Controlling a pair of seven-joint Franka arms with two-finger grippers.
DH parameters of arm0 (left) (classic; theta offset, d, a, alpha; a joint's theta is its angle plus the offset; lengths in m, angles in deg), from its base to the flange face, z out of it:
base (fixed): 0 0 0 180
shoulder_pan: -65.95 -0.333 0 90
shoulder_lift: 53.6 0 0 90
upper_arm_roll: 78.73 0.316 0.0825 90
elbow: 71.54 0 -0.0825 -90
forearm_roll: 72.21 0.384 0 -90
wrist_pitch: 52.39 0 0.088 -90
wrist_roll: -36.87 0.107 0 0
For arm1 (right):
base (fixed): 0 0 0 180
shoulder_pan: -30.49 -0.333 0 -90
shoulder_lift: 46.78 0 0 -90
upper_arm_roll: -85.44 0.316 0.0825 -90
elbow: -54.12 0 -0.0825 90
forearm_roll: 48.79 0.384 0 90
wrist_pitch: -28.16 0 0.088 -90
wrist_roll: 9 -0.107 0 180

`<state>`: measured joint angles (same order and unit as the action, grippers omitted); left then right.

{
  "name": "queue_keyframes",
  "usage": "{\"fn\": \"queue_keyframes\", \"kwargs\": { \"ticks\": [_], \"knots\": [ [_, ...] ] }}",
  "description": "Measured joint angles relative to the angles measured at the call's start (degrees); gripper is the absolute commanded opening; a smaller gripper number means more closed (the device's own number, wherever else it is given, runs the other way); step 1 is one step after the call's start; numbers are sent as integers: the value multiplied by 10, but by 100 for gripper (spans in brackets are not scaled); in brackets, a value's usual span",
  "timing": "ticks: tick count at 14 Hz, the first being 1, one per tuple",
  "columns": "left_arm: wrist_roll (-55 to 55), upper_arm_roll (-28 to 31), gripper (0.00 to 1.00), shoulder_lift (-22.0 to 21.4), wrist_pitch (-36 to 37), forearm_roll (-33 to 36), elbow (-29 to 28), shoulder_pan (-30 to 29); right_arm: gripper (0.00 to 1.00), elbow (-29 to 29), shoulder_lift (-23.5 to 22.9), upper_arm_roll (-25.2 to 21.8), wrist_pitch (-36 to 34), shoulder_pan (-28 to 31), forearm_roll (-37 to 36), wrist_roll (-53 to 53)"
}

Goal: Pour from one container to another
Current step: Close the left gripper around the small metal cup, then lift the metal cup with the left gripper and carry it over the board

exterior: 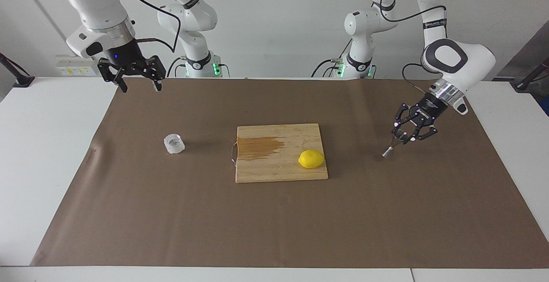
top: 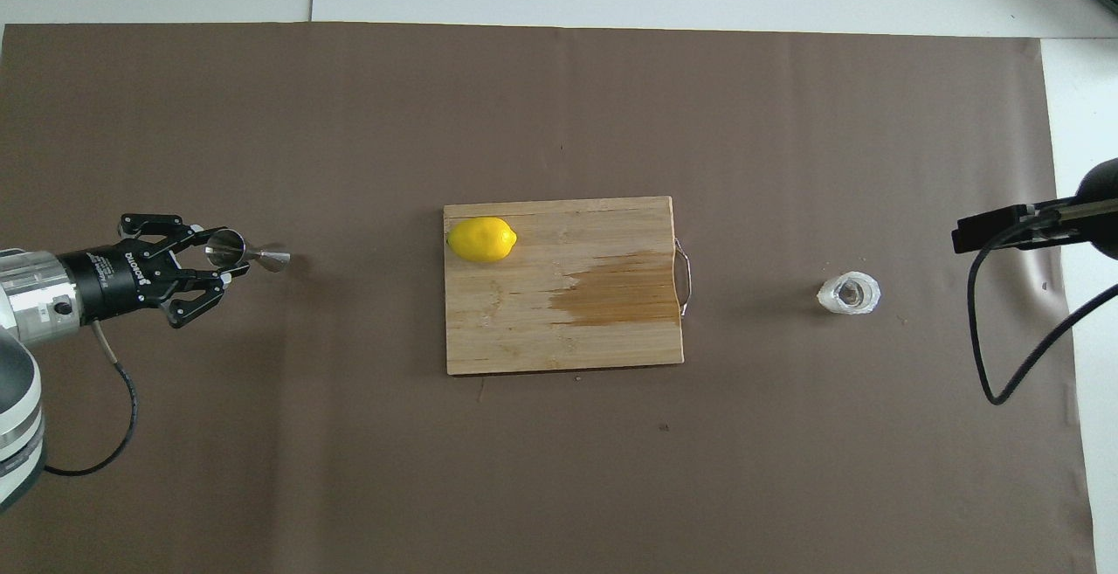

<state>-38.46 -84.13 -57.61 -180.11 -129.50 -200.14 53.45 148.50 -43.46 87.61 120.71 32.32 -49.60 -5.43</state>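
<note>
left gripper point(exterior: 403, 135) clamped on steel jigger point(exterior: 392, 147), tilted over mat; right gripper point(exterior: 139, 78) spread wide, holding nothing, high above mat, clear cup point(exterior: 174, 143) well apart

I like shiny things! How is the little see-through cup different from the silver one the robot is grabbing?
The clear cup is squat, see-through and bumpy; the steel jigger is slim, shiny metal, pinched in the middle. The cup stands alone toward the right arm's end of the brown mat; the jigger tilts in the left tool. The right tool hangs open, away from the cup. Both are small.
</note>
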Motion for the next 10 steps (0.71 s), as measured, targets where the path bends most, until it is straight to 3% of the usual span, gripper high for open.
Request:
{"fn": "queue_keyframes", "kwargs": {
  "ticks": [4,8,10],
  "knots": [
    [-30,-15,0,1,39,1,73,28,100,0,0,-2,0,1,0,6],
    [-169,-28,0,2,22,77,131,147,100,7,1,-2,0,1,0,8],
    [-235,-30,0,7,-46,87,137,213,100,13,4,-2,2,1,0,8]
  ]
}}
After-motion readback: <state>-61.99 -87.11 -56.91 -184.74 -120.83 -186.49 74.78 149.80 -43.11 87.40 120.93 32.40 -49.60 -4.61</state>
